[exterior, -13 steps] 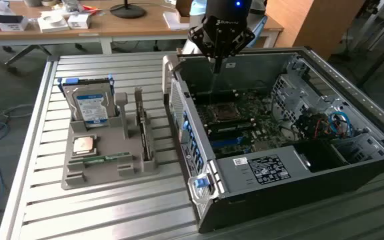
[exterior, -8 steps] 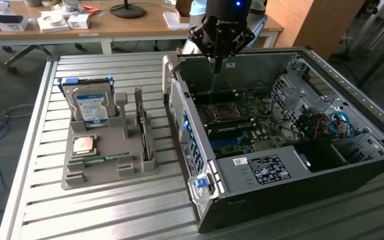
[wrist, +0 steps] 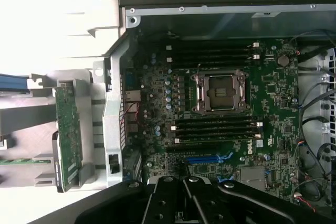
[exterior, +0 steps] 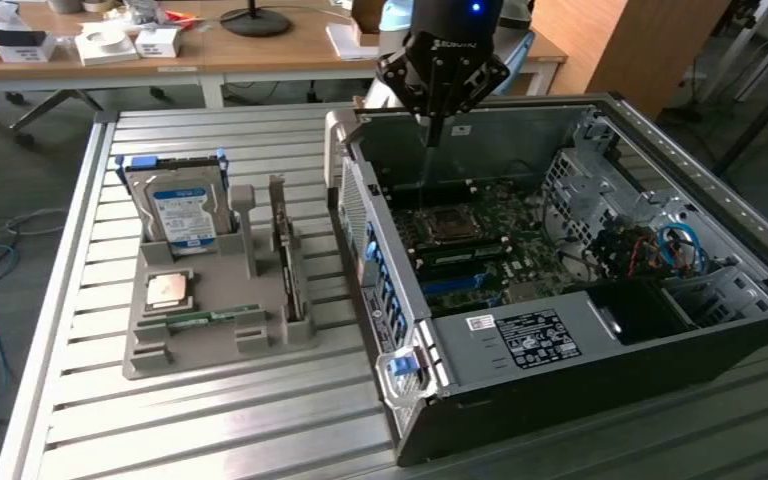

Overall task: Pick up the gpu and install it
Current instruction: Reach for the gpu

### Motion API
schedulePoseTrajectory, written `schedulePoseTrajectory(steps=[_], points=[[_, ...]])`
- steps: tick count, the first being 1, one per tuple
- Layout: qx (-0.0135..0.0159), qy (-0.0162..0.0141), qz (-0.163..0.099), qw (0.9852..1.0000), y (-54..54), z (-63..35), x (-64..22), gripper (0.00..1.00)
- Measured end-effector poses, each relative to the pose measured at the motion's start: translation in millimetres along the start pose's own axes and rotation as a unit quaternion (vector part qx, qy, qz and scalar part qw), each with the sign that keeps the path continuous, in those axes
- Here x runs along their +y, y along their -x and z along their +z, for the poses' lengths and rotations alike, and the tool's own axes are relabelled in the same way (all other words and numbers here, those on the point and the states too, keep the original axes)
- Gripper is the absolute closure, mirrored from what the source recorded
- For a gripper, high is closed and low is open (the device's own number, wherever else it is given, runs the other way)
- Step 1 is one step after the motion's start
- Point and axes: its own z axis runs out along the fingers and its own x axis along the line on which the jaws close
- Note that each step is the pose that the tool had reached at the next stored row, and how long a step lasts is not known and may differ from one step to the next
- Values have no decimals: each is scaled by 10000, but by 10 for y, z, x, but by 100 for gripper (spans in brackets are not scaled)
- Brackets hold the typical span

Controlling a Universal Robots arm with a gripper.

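Slatted metal table (exterior: 224,420) runs closest to the exterior camera and carries everything else. On it, toward the exterior view's right, lies the open computer case (exterior: 491,345), its inside bare to view. The green motherboard (exterior: 491,240) covers the case floor, and the wrist view shows its empty processor socket (wrist: 219,92) between rows of dark memory slots, with a blue slot (wrist: 207,158) beside them.

Just beside the case, on the exterior view's left, sits a grey moulded holder (exterior: 211,345). The black gripper (exterior: 427,140) hangs over the far end of the case, above the motherboard, pointing down. Its fingers are pressed together and hold nothing; in the wrist view their tips (wrist: 184,174) meet over the board.

A hard drive (exterior: 181,212) with a blue and white label stands upright at the far end of the holder. The gpu (exterior: 287,265) stands on edge in a slot along the side of the holder nearest the case, well apart from the gripper. The wrist view shows its green board (wrist: 68,135) outside the case wall. A square processor chip (exterior: 171,289) lies flat in a recess of the holder, and a narrow green memory stick (exterior: 211,318) lies just beside it.
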Motion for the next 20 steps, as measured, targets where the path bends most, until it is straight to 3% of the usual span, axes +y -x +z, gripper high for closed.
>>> schedulePoseTrajectory(steps=[20], points=[[1,-1,-1,10000,-309,-10,-23,89]])
